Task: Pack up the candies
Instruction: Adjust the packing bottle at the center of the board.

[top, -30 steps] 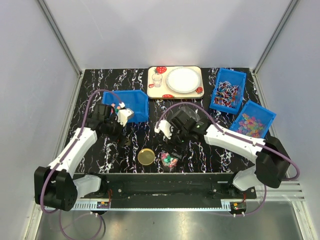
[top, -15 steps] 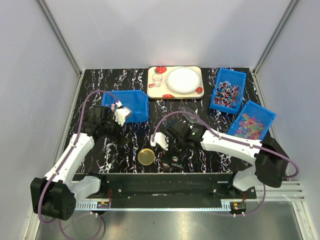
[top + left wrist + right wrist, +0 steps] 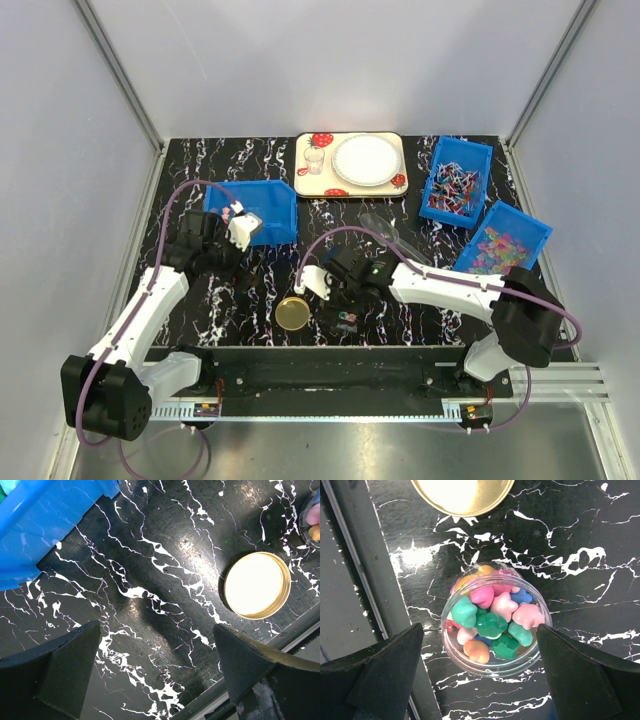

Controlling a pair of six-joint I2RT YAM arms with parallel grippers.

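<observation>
Plainly, the candies (image 3: 492,622) are chunky, opaque lumps of pink, green, blue and orange. They are heaped in a clear round jar (image 3: 496,669) that stands open on the desk (image 3: 570,540), just right of the gold lid (image 3: 462,492). The right hand (image 3: 479,635) hangs over the jar, spread wide, one finger on each side. Left of the lid, beside a blue bin (image 3: 45,525), the left hand (image 3: 156,645) hovers wide over the desk.

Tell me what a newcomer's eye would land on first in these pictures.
First, front and centre, the small clear jar filled with bright mixed candies, with the open right gripper directly above it. Next come the gold lid lying flat just left of the jar, and the two blue bins of sweets at the far right.
</observation>
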